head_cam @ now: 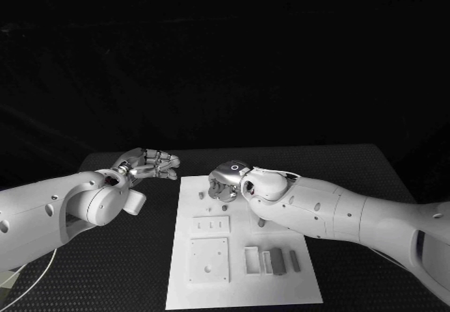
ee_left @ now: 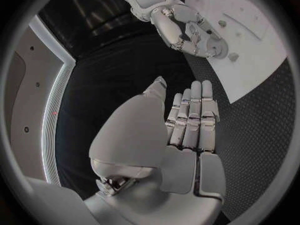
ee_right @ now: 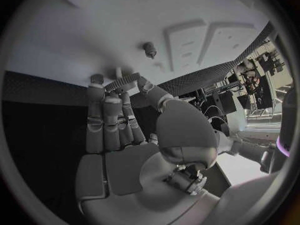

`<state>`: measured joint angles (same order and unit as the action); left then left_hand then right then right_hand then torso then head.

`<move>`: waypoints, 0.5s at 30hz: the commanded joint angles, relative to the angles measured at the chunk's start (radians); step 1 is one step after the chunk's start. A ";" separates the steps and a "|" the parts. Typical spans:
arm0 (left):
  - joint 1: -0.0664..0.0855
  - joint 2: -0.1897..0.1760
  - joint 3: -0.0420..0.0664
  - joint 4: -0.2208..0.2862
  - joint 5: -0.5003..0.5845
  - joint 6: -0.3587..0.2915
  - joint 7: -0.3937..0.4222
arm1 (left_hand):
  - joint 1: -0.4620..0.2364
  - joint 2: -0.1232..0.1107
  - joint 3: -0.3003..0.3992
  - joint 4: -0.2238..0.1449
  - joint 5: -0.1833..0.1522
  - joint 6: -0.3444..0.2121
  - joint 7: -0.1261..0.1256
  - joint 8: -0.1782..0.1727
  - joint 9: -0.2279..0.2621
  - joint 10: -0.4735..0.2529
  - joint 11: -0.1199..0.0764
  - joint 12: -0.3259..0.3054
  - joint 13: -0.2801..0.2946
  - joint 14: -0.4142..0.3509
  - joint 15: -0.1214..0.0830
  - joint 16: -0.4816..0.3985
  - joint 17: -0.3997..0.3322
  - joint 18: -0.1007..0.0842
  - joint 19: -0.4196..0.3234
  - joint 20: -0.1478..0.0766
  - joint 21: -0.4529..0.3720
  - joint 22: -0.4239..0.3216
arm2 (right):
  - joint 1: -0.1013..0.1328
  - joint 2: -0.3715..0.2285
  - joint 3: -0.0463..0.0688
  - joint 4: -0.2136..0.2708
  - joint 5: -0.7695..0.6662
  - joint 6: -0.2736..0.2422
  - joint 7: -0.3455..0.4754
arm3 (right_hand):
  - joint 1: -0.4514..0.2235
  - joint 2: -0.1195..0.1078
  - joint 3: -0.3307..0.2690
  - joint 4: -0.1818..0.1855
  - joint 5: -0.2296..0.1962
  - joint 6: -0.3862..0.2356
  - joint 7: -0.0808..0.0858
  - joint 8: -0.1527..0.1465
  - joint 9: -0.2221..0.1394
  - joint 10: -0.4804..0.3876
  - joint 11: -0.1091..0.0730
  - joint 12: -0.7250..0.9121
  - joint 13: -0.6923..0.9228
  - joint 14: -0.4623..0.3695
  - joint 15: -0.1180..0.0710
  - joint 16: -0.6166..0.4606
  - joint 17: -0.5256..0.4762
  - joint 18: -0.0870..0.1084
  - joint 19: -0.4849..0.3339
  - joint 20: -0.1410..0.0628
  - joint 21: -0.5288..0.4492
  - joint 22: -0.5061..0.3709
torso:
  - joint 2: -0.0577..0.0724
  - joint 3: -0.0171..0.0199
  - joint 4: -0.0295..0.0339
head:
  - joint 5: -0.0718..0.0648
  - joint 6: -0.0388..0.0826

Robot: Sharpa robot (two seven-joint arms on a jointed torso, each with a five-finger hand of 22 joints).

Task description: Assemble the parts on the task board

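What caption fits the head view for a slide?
Right hand reaches over the far end of the white task board; left hand hovers beside it.

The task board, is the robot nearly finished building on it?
Not nearly. On the task board, the grey parts lie loose by the near edge, and nothing looks assembled yet. The right hand is at the far end, its fingers holding a round, ridged grey gear. The left hand holds nothing, off the board.
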<state>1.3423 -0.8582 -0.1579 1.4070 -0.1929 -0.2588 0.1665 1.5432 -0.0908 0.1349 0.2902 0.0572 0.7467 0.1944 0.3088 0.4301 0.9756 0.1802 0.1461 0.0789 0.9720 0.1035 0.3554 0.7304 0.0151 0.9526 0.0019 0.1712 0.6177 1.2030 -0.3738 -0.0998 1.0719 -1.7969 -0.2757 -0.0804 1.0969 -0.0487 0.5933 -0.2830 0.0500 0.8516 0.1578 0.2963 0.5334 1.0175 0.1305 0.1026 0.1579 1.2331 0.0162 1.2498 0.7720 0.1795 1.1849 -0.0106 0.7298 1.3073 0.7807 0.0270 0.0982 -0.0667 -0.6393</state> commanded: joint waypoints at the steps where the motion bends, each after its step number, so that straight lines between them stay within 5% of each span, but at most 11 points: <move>1: 0.001 0.000 0.001 0.004 -0.001 0.005 0.006 | -0.009 -0.001 0.007 -0.001 -0.003 -0.007 0.017 -0.004 -0.002 -0.001 0.008 -0.004 -0.001 0.007 -0.002 -0.004 0.001 0.020 0.004 -0.001 -0.006 0.002 | -0.005 -0.014 -0.004 0.003 -0.018 0.026 -0.023 | 0.005 -0.005 0.000 -0.003 -0.002 0.009 -0.001 0.000 0.000 0.011 0.002 0.001 0.000 0.002 0.003 0.007 -0.001 0.082 0.006 -0.003 0.007 0.019 | 0.000 -0.0005 0.0004 | -0.001 -0.001; 15: 0.001 -0.006 0.001 0.007 -0.001 0.004 0.006 | -0.009 -0.001 0.008 -0.001 -0.003 -0.007 0.018 -0.004 -0.001 -0.001 0.008 -0.004 -0.001 0.007 -0.002 -0.005 0.003 0.020 0.004 -0.001 -0.006 0.002 | -0.004 -0.054 -0.004 0.055 -0.019 0.019 -0.035 | 0.004 -0.005 0.001 -0.002 -0.002 0.022 0.000 0.004 -0.003 0.031 0.003 0.002 0.000 0.003 0.004 0.012 -0.002 0.082 0.011 -0.004 0.008 0.019 | 0.000 -0.0007 0.0008 | -0.002 -0.002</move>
<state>1.3423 -0.8641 -0.1579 1.4109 -0.1929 -0.2588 0.1660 1.5432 -0.0907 0.1372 0.2879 0.0572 0.7467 0.1944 0.3088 0.4302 0.9756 0.1802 0.1461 0.0789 0.9720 0.1035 0.3554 0.7314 0.0151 0.9526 0.0019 0.1712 0.6184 1.2037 -0.4222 -0.1001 1.1231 -1.8026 -0.2803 -0.1010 1.1006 -0.0450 0.5935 -0.2829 0.0502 0.8667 0.1596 0.2956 0.5287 1.0443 0.1320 0.1046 0.1604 1.2376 0.0117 1.2584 0.7710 0.1792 1.1923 -0.0105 0.7336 1.3073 0.7806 0.0265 0.0986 -0.0686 -0.6412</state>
